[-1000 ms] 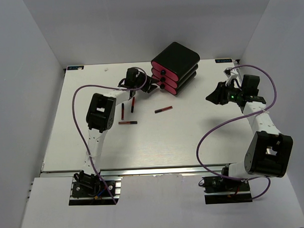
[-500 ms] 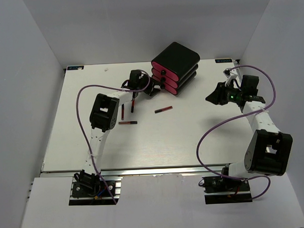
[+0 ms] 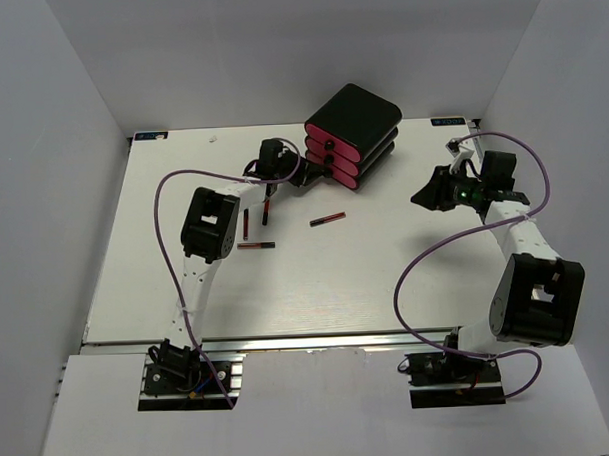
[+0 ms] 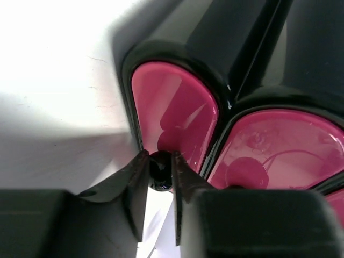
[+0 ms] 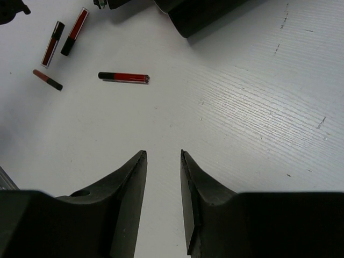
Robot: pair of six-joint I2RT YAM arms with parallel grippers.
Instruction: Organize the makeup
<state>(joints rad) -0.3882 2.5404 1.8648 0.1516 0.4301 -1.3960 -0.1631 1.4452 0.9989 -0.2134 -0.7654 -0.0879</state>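
Observation:
Four thin red-and-black makeup sticks lie on the white table: one (image 3: 327,219) in the middle, two (image 3: 267,209) (image 3: 246,223) side by side, one (image 3: 256,246) nearer. They also show in the right wrist view (image 5: 123,77) (image 5: 75,31) (image 5: 52,36) (image 5: 47,79). My left gripper (image 3: 305,178) (image 4: 160,171) is at the black box with pink drawers (image 3: 353,126), shut on the black knob (image 4: 160,167) of the lowest pink drawer (image 4: 174,107). My right gripper (image 3: 421,196) (image 5: 163,156) is open and empty above bare table, right of the box. No palettes are in view.
The box stands at the back middle, angled, its drawer fronts facing the left arm. Grey walls close in the table on three sides. Purple cables loop from both arms over the table. A corner of the box (image 5: 199,13) shows at the top of the right wrist view.
My left gripper has moved right, up to the box's lowest drawer front. The right arm has hardly moved. The sticks lie as before.

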